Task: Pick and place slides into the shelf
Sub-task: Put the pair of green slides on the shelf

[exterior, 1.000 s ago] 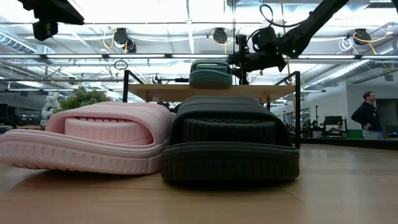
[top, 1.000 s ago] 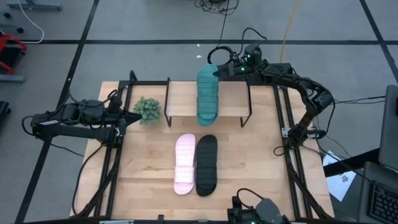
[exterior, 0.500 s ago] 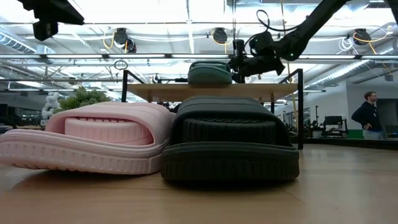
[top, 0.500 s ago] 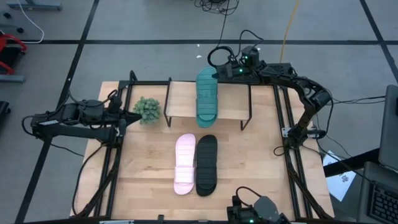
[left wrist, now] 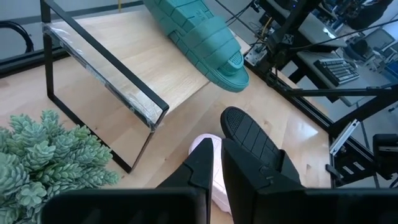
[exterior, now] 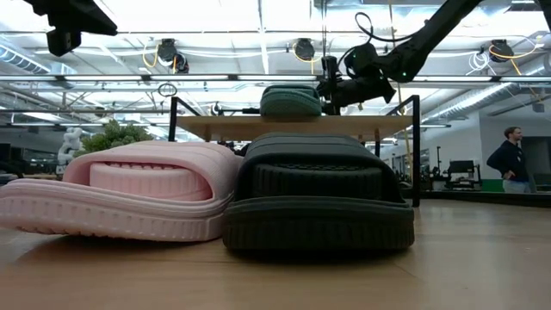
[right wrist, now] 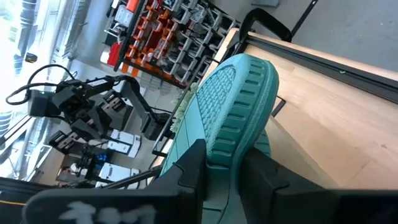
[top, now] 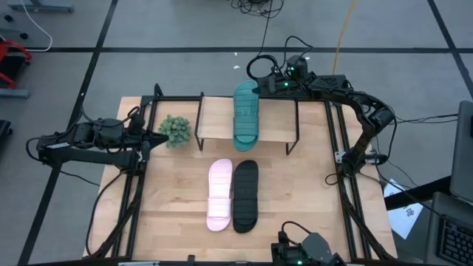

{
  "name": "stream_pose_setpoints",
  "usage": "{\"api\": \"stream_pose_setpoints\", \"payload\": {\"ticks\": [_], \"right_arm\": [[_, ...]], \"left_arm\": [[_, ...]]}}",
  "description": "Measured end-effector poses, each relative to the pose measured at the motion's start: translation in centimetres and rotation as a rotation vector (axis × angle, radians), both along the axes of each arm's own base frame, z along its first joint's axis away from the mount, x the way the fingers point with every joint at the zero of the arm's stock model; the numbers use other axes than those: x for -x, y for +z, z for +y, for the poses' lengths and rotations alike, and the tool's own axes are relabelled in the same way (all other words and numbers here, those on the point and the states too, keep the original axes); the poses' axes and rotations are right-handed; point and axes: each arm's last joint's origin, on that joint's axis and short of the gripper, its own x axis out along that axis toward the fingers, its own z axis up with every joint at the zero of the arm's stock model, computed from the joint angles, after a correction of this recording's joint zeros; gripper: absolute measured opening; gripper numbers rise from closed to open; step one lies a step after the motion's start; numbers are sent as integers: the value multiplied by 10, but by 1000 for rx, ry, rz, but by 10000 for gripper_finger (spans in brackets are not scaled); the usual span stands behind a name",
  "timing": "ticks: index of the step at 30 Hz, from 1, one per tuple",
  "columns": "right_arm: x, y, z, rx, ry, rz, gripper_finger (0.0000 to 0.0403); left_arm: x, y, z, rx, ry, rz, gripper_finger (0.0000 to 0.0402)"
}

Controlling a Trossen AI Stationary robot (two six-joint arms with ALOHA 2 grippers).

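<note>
The right gripper [top: 259, 83] sits at the far end of the teal green ribbed slide sandal [top: 246, 114], its fingers closed on that heel edge; the sandal's long axis runs straight away from it across the light wooden plank shelf [top: 214, 118], toe overhanging the near edge. The pale pink slide [top: 219, 194] and black slide [top: 245, 194] lie side by side well beyond that toe, parallel to it. The left gripper [left wrist: 214, 165], fingers pressed together, waits off to the side by a small green potted plant [top: 176, 130], arguably nearer the pink one.

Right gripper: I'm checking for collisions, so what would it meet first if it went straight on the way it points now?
Probably the teal slide: the right gripper points straight at its end on the shelf. I cannot tell whether they already touch.
</note>
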Motion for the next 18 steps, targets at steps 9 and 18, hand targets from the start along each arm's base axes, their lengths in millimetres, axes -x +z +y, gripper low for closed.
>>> {"api": "stream_pose_setpoints", "payload": {"ticks": [9, 18], "right_arm": [[0, 1, 0, 19, 2, -2, 79], [5, 0, -3, 38, -1, 8, 81]], "left_arm": [[0, 0, 0, 0, 1, 0, 33], [0, 0, 0, -5, -2, 1, 33]]}}
